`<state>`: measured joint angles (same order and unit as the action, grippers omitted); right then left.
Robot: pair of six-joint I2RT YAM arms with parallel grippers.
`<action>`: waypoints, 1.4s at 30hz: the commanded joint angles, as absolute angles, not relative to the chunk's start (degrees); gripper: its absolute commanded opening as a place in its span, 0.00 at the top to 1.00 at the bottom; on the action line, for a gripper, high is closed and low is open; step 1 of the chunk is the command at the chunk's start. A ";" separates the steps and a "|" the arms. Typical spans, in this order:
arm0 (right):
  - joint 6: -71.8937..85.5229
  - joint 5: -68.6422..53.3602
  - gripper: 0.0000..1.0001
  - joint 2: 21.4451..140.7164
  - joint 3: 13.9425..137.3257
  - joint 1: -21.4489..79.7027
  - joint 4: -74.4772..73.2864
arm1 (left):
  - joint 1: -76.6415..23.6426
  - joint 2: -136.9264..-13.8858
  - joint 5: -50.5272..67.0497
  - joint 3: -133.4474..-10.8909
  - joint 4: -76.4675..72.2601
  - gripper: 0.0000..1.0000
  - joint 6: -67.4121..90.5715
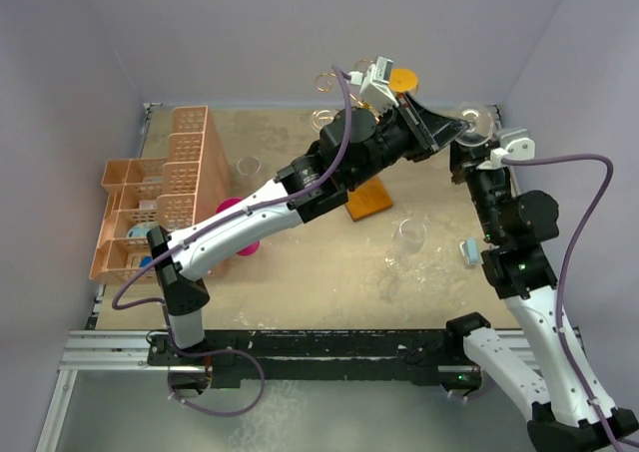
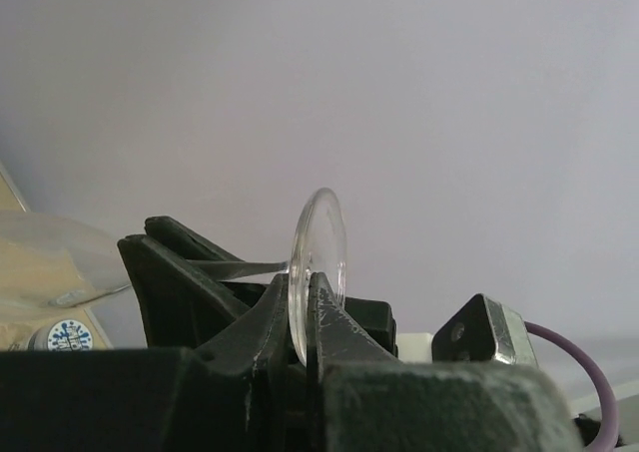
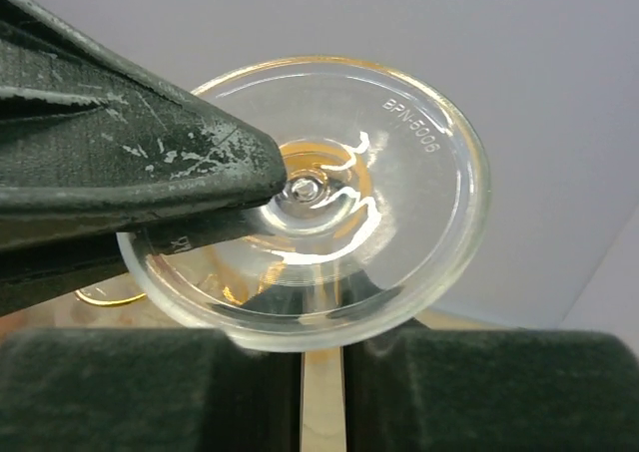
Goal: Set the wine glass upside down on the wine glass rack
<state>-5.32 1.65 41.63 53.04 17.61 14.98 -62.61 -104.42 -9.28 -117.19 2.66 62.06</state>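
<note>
left arm (image 1: 300, 188) over rack (image 1: 369, 203), second glass (image 1: 407, 234) beside, near tabletop (image 1: 319, 282) open

Glossy clear wine glass (image 3: 409, 193) — scuffed matt-black left gripper (image 2: 305, 317).

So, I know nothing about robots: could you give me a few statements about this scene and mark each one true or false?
1. The left gripper pinches the clear wine glass by its round foot. True.
2. The orange lattice plastic crate stands to the right of both arms. False: the crate is at the far left.
3. A second clear glass stands on the table close to the right arm. True.
4. The gold wire wine glass rack stands on a blue base. False: its rectangular wooden base is orange-brown.
</note>
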 commanded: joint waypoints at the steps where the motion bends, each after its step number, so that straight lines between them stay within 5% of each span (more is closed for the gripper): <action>1: 1.76 -4.34 0.76 38.56 57.94 18.28 16.86 | -61.84 -102.03 -11.44 -116.36 -3.70 1.00 63.95; 5: 7.28 -7.57 0.45 36.38 60.49 18.28 13.74 | -61.03 -102.17 -10.88 -115.70 -6.34 1.00 67.46; 10: 10.84 -9.36 0.28 32.70 62.49 18.24 10.79 | -60.19 -103.01 -9.79 -116.38 -7.90 1.00 70.23; 23: 27.56 -7.32 0.19 30.60 74.79 18.20 3.96 | -57.46 -104.73 -6.80 -116.42 -6.10 1.00 73.46; 42: 35.03 -5.06 0.22 27.17 67.55 18.25 16.37 | -52.67 -111.71 -9.41 -121.50 3.29 1.00 73.84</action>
<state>33.15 -7.03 27.86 68.58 18.00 12.91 -54.06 -111.13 -8.01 -116.53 3.20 72.90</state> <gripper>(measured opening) 0.786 0.026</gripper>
